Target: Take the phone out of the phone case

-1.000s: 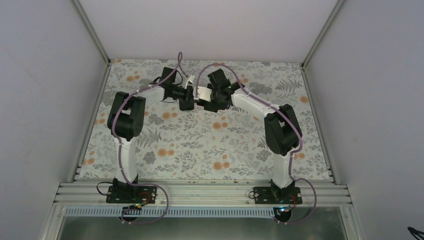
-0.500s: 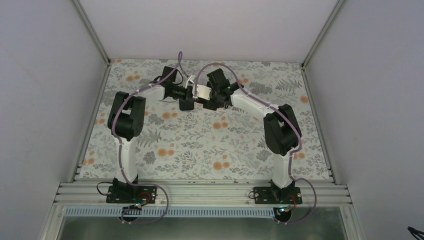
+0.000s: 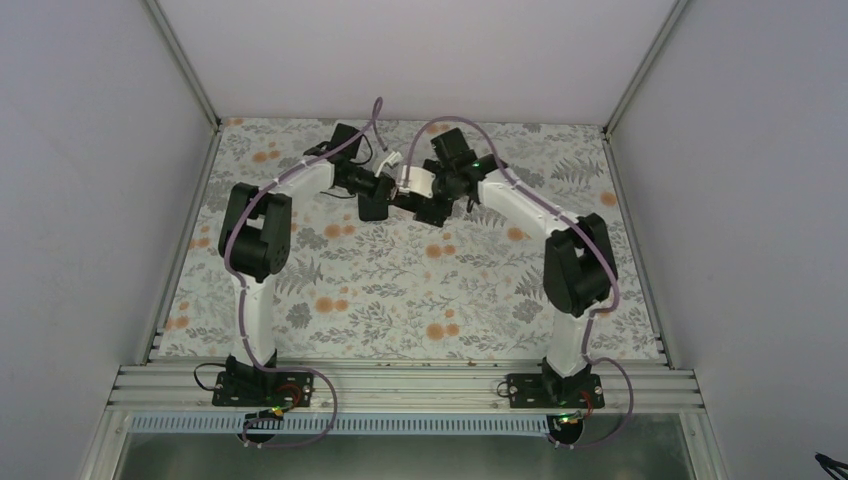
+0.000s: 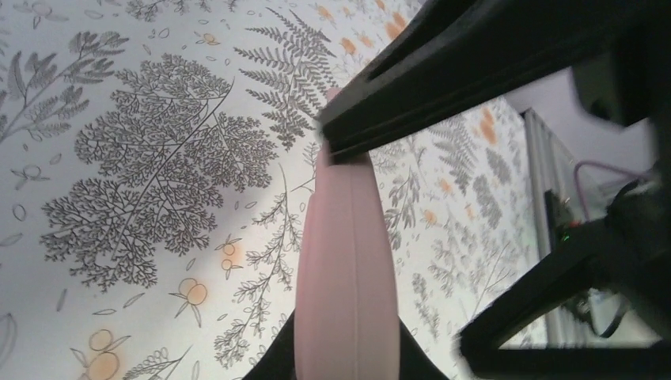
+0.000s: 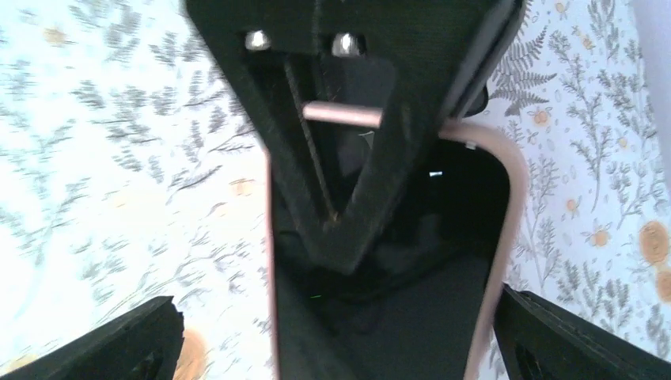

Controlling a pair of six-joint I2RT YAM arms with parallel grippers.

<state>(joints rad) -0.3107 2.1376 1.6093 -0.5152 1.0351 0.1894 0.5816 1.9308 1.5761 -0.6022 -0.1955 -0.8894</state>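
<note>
Floral tablecloth [image 3: 400, 290] in a white-walled booth [image 3: 420, 50], alu rail [image 3: 400, 385] along near edge. Arms meet at far centre. Left gripper [image 3: 393, 188] is clamped on the end of the pink phone case [image 4: 348, 261] w/ phone [image 5: 427, 317] inside. Right gripper [image 3: 422, 190] is spread wide, fingers either side of case. Side walls well apart from both.

It looks like a robot test lab: plain white walls [image 3: 400, 50] and metal rails [image 3: 400, 384] box in a flowered table [image 3: 400, 295].
</note>
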